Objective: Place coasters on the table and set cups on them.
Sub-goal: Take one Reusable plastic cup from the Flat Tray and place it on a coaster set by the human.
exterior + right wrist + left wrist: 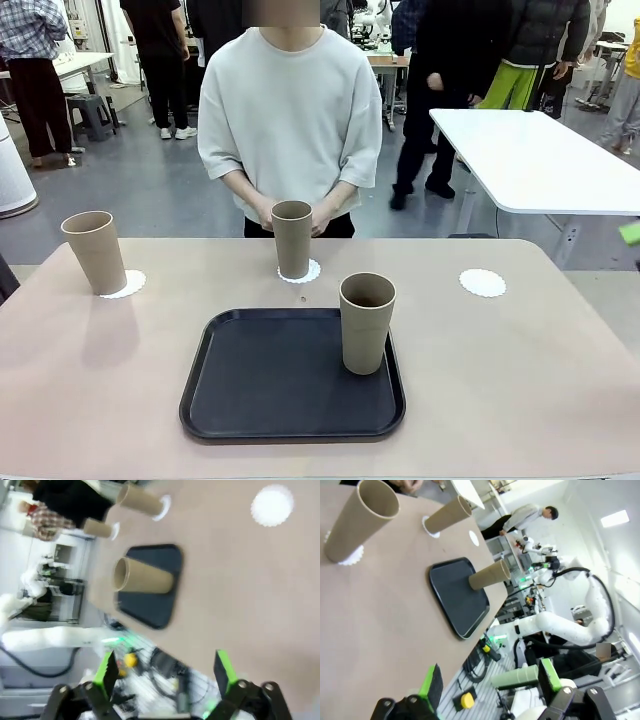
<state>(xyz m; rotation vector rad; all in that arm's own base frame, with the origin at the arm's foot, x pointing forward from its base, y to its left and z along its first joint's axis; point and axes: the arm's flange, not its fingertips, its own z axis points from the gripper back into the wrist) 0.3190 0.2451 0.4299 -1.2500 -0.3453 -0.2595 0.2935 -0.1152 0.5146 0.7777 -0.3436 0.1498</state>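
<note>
Three tan cups stand on the beige table (520,370). The left cup (95,252) rests on a white lacy coaster (128,285), and the middle cup (292,238) on another coaster (303,273). The third cup (367,322) stands upright on the black tray (270,385). A bare coaster (482,282) lies at the right. My left gripper (490,680) hangs open off the table's edge, facing the cups (360,520) and the tray (457,597). My right gripper (165,672) is open too, with the tray cup (142,575) and the bare coaster (272,505) ahead of it.
A person stands at the far side with both hands (290,212) clasped behind the middle cup. A white table (540,155) stands at the back right. My right arm (560,627) appears beyond the table edge in the left wrist view.
</note>
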